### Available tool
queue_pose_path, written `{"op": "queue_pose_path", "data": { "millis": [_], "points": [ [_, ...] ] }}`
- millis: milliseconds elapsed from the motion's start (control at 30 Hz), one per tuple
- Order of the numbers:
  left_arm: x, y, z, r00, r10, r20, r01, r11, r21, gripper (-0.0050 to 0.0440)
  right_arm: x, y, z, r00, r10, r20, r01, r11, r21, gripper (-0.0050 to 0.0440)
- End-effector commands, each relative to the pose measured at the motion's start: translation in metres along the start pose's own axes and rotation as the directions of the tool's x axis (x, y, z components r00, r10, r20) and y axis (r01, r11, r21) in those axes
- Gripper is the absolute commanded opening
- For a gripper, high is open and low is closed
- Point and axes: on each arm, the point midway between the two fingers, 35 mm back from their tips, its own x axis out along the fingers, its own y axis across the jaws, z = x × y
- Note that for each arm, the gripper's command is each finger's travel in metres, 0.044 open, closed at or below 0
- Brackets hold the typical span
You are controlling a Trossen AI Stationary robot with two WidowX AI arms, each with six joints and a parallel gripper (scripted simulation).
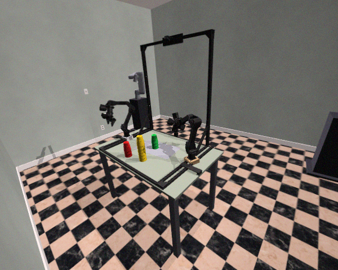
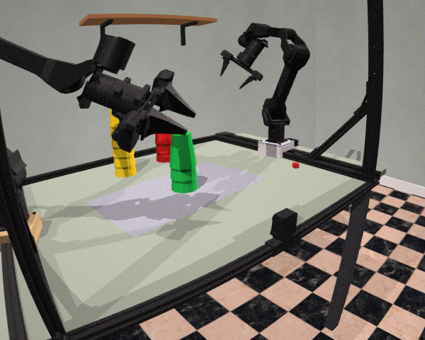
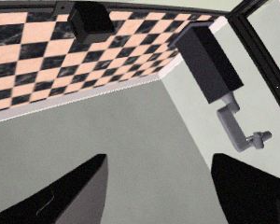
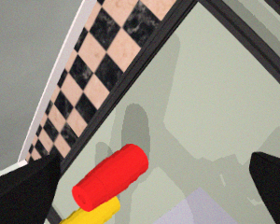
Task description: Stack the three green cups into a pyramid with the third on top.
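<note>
Exterior view: onto separating green plastic-looking cups (image 1: 154,142) (image 2: 183,161), nested upright on the pale green counter (image 1: 154,170) (image 2: 132,274) (image 3: 154,2) (image 4: 215,93). Left hand (image 1: 176,134) (image 2: 190,124) (image 3: 160,156) half open, right hand (image 1: 110,123) (image 2: 231,81) (image 4: 156,156) wide, both empty. Next: widen left, align, descend.
</note>
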Motion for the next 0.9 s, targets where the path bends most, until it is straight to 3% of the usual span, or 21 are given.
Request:
{"op": "queue_pose_path", "data": {
  "millis": [0, 133, 200, 267, 533, 700, 767, 867],
  "points": [
    [-0.004, -0.003, -0.004, 1.0, -0.014, -0.007, 0.015, 0.999, 0.041, 0.0136, 0.002, 0.004, 0.0, 1.0, -0.01, -0.008, 0.01, 0.999, -0.037, 0.044],
    [-0.011, -0.007, -0.009, 0.999, -0.03, -0.01, 0.031, 0.993, 0.115, 0.004, 0.007, 0.011, -0.002, 0.999, -0.026, -0.029, 0.023, 0.994, -0.104, 0.044],
    [-0.011, -0.007, -0.009, 0.999, -0.03, -0.01, 0.031, 0.993, 0.115, 0.004, 0.007, 0.011, -0.002, 0.999, -0.026, -0.029, 0.023, 0.994, -0.104, 0.044],
    [-0.015, -0.009, -0.012, 0.999, -0.041, -0.012, 0.042, 0.985, 0.166, 0.0, 0.011, 0.016, -0.004, 0.998, -0.037, -0.043, 0.03, 0.988, -0.15, 0.044],
    [-0.043, -0.021, -0.029, 0.994, -0.104, -0.027, 0.105, 0.888, 0.448, 0.0, 0.033, 0.046, -0.021, 0.988, -0.102, -0.112, 0.048, 0.91, -0.412, 0.044],
    [-0.068, -0.029, -0.042, 0.987, -0.157, -0.039, 0.144, 0.742, 0.655, 0.0, 0.055, 0.07, -0.045, 0.975, -0.159, -0.154, 0.031, 0.789, -0.613, 0.044],
    [-0.068, -0.029, -0.042, 0.987, -0.157, -0.039, 0.144, 0.742, 0.655, 0.0, 0.055, 0.07, -0.045, 0.975, -0.159, -0.154, 0.031, 0.789, -0.613, 0.044],
    [-0.086, -0.034, -0.05, 0.98, -0.193, -0.048, 0.159, 0.617, 0.771, 0.0, 0.07, 0.085, -0.067, 0.965, -0.195, -0.175, 0.006, 0.684, -0.73, 0.044]
  ]
}}
